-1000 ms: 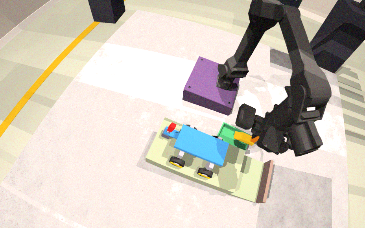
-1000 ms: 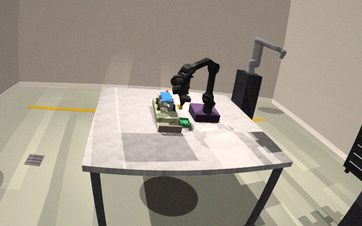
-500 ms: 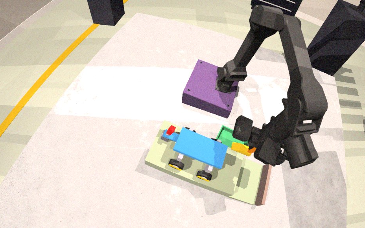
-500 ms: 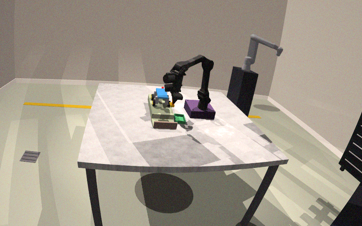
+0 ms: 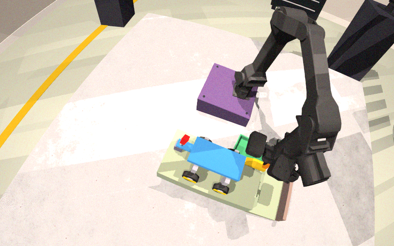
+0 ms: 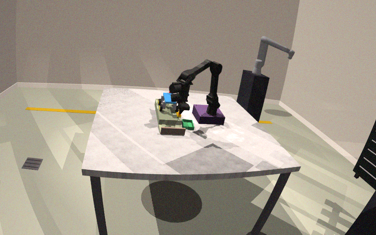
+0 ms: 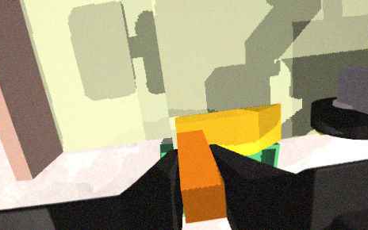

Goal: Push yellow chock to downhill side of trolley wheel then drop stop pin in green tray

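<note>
My gripper (image 5: pixel 267 166) (image 7: pixel 193 155) is shut on the orange handle of the yellow chock (image 5: pixel 254 163) (image 6: pixel 178 114) (image 7: pixel 234 124). The chock is over the ramp's tray-side edge, downhill of the blue trolley (image 5: pixel 217 157) (image 6: pixel 168 97). In the wrist view a gap shows between it and the nearest wheel (image 7: pixel 333 120). Its black base is not distinguishable, and its height above the ramp (image 5: pixel 174 166) (image 6: pixel 169 116) (image 7: pixel 194 44) is hard to tell. The red-headed stop pin (image 5: pixel 184 139) stands at the trolley's uphill end. The green tray (image 5: pixel 240 141) (image 7: pixel 276 152) is beside the ramp, partly hidden by gripper and chock.
A brown end board (image 5: pixel 285 203) (image 6: pixel 172 131) (image 7: pixel 24 99) closes the ramp's low end. The purple base block (image 5: pixel 220 91) (image 6: pixel 202 110) carries the arm, across the tray from the ramp. The forearm and wrist hang over the ramp's downhill part.
</note>
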Robot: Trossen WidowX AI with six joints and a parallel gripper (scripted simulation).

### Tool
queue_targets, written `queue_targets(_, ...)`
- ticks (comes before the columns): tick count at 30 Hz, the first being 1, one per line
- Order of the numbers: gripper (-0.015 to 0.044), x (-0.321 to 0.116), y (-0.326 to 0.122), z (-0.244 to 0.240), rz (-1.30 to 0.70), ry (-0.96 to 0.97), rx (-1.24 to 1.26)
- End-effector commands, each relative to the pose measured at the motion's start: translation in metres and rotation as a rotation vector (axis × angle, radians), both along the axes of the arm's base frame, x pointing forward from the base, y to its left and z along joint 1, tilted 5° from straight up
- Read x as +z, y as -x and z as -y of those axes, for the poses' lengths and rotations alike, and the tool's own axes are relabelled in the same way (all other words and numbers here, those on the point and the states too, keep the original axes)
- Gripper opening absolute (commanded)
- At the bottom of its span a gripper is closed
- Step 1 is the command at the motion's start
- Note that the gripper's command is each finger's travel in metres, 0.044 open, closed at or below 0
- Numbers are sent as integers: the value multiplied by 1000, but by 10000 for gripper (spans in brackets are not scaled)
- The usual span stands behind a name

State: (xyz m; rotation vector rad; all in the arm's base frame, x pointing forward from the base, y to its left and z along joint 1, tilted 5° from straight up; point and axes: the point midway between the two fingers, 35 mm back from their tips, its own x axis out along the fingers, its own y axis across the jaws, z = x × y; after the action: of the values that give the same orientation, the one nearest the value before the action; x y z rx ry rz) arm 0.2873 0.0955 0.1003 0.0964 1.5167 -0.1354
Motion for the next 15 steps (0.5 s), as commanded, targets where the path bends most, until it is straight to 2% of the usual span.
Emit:
queue_targets(1, 0, -11, 1, 2, -5, 6, 6)
queue_targets(15, 0, -18, 2, 8, -6, 6, 6)
